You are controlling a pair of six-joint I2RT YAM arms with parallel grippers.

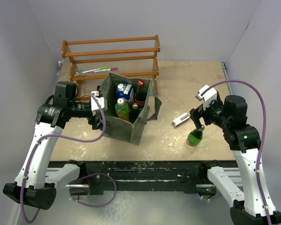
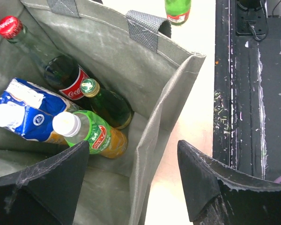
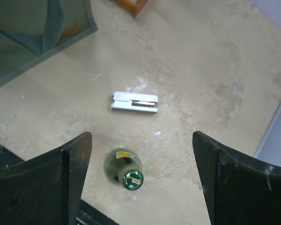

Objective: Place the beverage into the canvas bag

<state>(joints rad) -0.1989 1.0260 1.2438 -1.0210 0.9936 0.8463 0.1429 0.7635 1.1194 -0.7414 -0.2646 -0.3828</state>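
The beverage, a green glass bottle (image 1: 195, 137) with a green cap (image 3: 132, 179), stands upright on the table to the right of the canvas bag (image 1: 141, 123). My right gripper (image 1: 197, 123) (image 3: 141, 136) hovers above it, open wide, with the bottle below and slightly left of the gap. The grey-green canvas bag (image 2: 107, 56) holds a cola bottle (image 2: 61, 77), a dark green bottle (image 2: 107, 105), a tea bottle (image 2: 91, 133) and a blue carton (image 2: 25, 115). My left gripper (image 1: 101, 120) (image 2: 133, 145) is open, one finger inside and one outside the bag's wall.
A white stapler-like object (image 1: 180, 120) (image 3: 134, 102) lies between bag and bottle. An orange wooden rack (image 1: 110, 56) with pens (image 1: 99, 71) stands behind the bag. The table's black front rail (image 2: 239, 93) runs close beside the bag.
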